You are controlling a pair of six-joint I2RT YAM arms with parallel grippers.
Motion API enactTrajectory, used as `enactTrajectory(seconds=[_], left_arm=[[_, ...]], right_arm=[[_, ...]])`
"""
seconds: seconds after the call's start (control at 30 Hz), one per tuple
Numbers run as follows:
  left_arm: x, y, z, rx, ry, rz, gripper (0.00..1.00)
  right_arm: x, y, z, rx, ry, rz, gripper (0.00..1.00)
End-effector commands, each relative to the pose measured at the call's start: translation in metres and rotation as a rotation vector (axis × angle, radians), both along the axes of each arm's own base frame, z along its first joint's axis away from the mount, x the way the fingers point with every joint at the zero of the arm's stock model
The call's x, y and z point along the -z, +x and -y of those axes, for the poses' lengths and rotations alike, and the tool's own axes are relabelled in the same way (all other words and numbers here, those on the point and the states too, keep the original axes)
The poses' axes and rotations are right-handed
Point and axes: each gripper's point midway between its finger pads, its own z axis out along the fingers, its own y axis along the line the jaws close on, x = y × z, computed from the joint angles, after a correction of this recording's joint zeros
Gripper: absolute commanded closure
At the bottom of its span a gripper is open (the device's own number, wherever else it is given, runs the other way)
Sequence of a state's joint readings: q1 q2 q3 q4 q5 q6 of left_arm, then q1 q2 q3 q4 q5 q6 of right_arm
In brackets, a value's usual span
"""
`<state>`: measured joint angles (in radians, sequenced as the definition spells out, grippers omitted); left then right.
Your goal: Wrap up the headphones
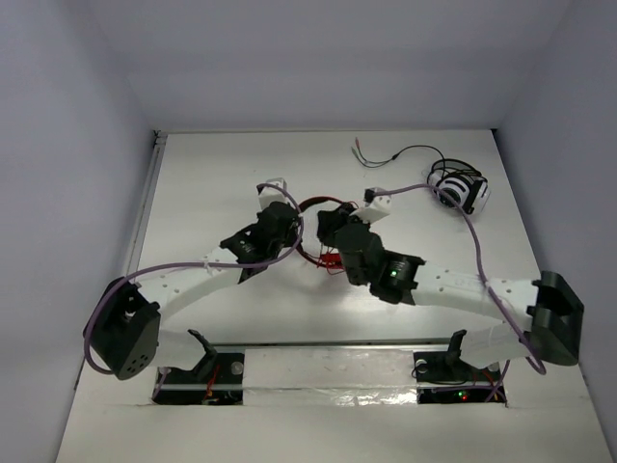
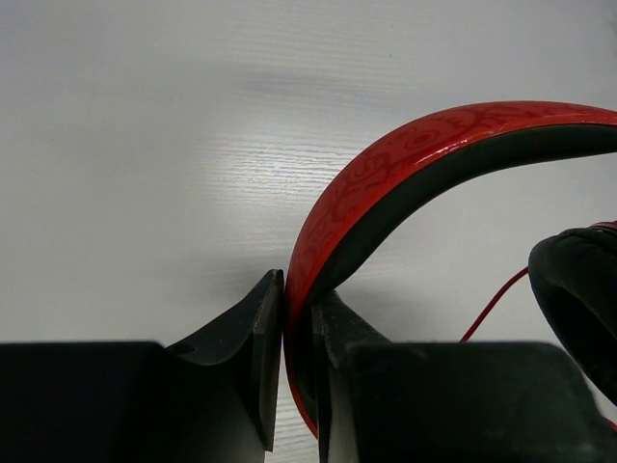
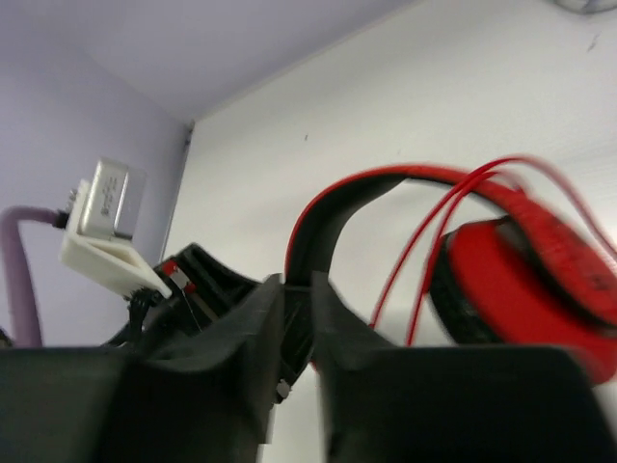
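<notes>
The left gripper is clamped on the red headband of the headphones. Its two fingers press on both sides of the band, and from there the band rises and curves away to the right of the tool, above the white table. Low on the right of this gripper there is a black cushion, and a thin red cable runs between it and the fingers. The right gripper stands just beside the left one, at the same band. Its fingers are close together with only a narrow gap, and the lower end of the headband comes down exactly to this gap; I cannot tell if anything is pinched there. To the right of this tool is a round red ear cup, a little blurred, with two strands of cable in front of the band. The white-and-black headphones lie well apart, beyond the right gripper and to its right.
</notes>
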<state>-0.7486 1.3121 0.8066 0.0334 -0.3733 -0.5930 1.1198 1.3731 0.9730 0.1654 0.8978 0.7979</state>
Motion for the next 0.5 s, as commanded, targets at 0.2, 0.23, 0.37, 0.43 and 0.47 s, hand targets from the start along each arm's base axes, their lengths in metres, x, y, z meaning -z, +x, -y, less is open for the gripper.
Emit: enactTrajectory(seconds=[0.2,0.23,0.37,0.43,0.47], left_arm=[[-0.085,0.046,0.006,-0.016,-0.098,0.147,1.00],[-0.090,0.048,0.007,-0.009,-0.090,0.155,1.00],[-0.112,0.074,-0.014,-0.056,-0.105,0.183,1.00],[-0.123,0.092,-0.035,-0.104,-0.128,0.201,1.00],[-0.128,0.097,-0.039,-0.104,-0.133,0.203,1.00]], right_arm=[[-0.073,-0.025,0.077,0.016,0.066,0.158,1.00],[-0.078,-0.029,0.081,0.000,0.074,0.166,1.00],[-0.093,-0.047,0.102,-0.054,0.080,0.205,1.00],[-0.099,-0.055,0.109,-0.079,0.087,0.216,1.00],[-0.094,-0.057,0.111,-0.087,0.069,0.201,1.00]])
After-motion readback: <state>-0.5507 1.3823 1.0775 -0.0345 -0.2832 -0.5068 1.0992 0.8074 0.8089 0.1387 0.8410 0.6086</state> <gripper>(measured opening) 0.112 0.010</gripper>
